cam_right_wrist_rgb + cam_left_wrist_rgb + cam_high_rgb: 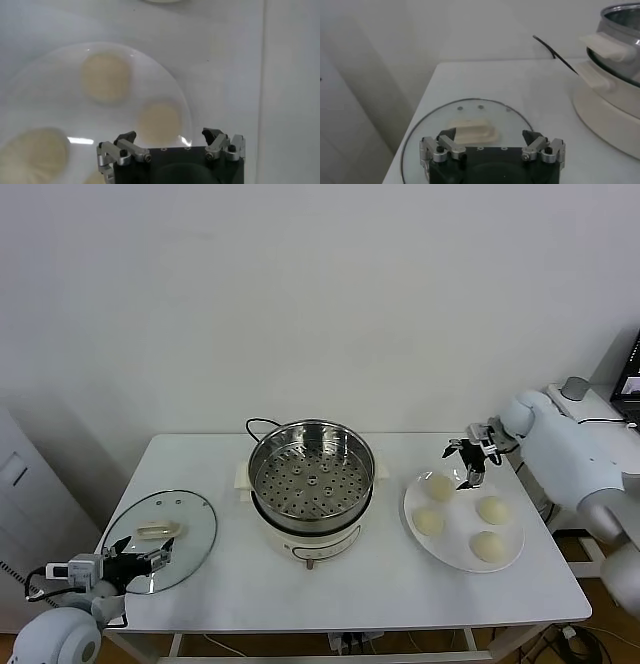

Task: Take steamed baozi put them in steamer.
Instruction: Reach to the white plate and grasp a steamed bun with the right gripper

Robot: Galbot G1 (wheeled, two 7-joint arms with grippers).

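Bright even indoor light, soft shadows, glare spot on plate [186,141], right wrist view hazy

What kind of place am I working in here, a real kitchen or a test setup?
Likely a test setup, not a kitchen: one plain white table against a bare wall, holding only an electric steamer, its glass lid, and a plate of baozi.

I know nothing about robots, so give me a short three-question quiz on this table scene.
1. How many baozi lie on the plate?
2. True or false: the steamer already holds a bun.
3. Which pincer is over the plate: A) left pincer, B) right pincer?

Key: 1. Four. 2. False: its perforated tray is bare. 3. B; it is open above the plate's far edge, while the open left one sits over the glass lid.
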